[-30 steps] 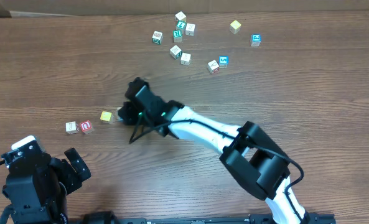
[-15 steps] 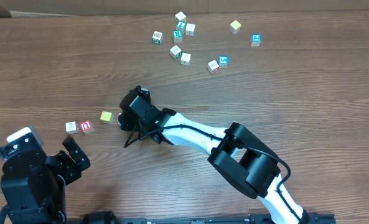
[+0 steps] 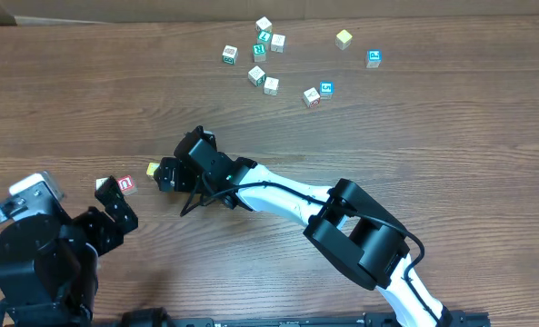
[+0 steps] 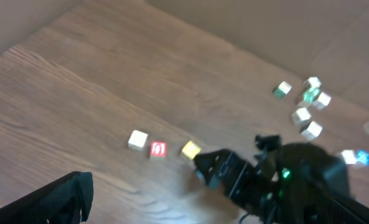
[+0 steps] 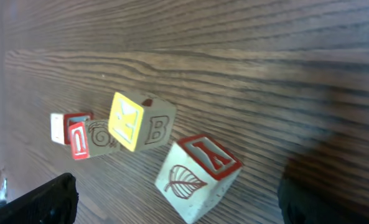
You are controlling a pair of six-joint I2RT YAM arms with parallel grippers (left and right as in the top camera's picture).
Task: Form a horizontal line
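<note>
Your right gripper (image 3: 176,163) sits low over the right end of the row, jaws spread wide. In the right wrist view its fingers (image 5: 40,200) stand at opposite edges of the frame and grip nothing.

The white cube (image 5: 200,171), with a red-framed letter on top and a leaf on its side, rests free on the table (image 3: 414,145) between those fingers. It is turned askew to the others.

The row runs left from there. The yellow cube (image 5: 134,121) is just beside the white one, and you can't quite tell whether their corners touch. Next comes the red-marked cube (image 5: 78,138), then the cream-white cube (image 5: 58,127) pressed against it.

From overhead the right gripper hides the white cube, and only a sliver of yellow shows.

Your left gripper (image 3: 113,213) hovers near the cream-white end, jaws apart and empty.

The scattered cubes (image 3: 269,54) lie well apart, at the far edge of the table.
</note>
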